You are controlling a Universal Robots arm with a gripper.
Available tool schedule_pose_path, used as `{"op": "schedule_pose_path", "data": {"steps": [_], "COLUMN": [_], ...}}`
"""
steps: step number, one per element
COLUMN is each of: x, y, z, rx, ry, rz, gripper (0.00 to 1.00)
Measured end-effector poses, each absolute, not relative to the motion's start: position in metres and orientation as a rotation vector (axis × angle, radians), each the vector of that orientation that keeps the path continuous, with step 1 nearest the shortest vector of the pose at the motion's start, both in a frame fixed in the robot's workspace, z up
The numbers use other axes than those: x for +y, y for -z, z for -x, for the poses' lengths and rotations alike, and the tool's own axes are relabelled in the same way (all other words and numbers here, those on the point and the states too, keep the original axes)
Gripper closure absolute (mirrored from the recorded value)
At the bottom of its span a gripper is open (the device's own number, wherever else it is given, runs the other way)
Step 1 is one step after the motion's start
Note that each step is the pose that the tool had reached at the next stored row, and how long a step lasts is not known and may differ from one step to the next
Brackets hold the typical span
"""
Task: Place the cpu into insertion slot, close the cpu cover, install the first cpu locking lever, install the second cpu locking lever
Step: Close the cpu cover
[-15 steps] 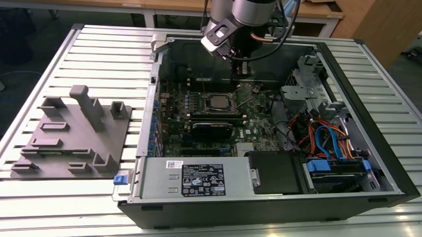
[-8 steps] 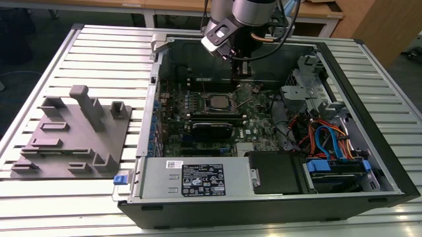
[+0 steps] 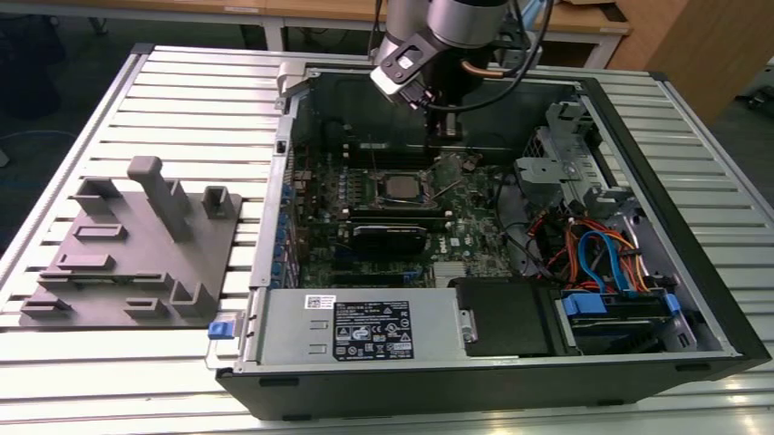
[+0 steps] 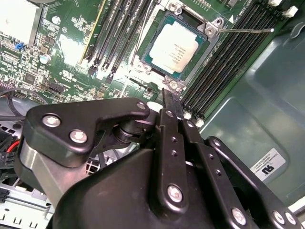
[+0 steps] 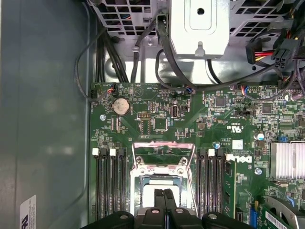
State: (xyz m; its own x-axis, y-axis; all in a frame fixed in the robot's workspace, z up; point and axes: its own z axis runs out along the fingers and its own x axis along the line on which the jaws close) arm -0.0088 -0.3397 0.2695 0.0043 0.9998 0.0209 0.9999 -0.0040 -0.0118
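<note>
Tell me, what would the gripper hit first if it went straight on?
Probably the insertion slot's metal rim beside the cpu; the gripper points down at that edge, though depth is unclear.

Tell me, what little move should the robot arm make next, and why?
Probably nudge the cpu cover down over the chip. The cpu already lies in the insertion slot, and the cover looks swung open on the side of the slot where the gripper is. The gripper is shut, holds nothing, and hovers at the slot's near edge.
</note>
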Motion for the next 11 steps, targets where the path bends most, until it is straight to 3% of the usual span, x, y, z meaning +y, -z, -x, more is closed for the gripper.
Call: {"op": "schedule_pose_path", "data": {"steps": [11], "x": [-0.3397], "y": [-0.2695], "z": [0.0034], "rx": [-2.201], "ry": [0.009], "rz": [2.210], "gripper": [0.90]}}
